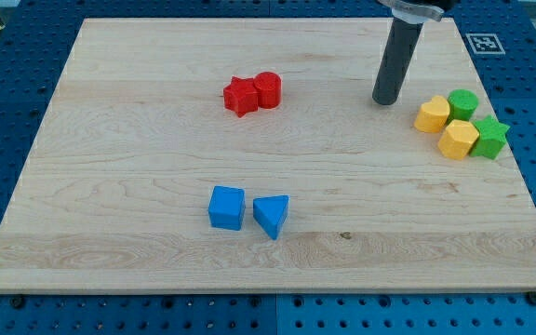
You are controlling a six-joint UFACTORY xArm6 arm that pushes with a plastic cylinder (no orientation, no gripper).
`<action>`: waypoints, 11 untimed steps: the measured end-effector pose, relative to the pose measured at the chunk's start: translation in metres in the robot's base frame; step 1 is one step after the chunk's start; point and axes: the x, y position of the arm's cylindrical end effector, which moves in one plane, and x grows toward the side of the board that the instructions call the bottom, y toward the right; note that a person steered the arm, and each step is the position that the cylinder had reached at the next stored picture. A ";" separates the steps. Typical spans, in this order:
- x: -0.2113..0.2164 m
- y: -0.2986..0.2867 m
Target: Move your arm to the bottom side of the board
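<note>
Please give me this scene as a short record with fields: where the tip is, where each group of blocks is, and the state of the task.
tip: my tip, upper right of the board, left of the yellow and green group
red blocks: star touching cylinder, upper middle
blue blocks: cube and triangle, lower middle, side by side
yellow blocks: two, right edge
green blocks: cylinder, star, right edge
task state: tip not yet at the bottom side

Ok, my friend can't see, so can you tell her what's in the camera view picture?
My tip rests near the wooden board's top right, just left of a cluster: two yellow blocks, a green cylinder and a green star. A red star touches a red cylinder up top; a blue cube and blue triangle sit lower down.
</note>
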 end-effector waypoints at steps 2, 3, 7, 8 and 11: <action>0.000 0.000; 0.015 -0.019; 0.071 -0.035; 0.087 -0.035; 0.163 -0.035</action>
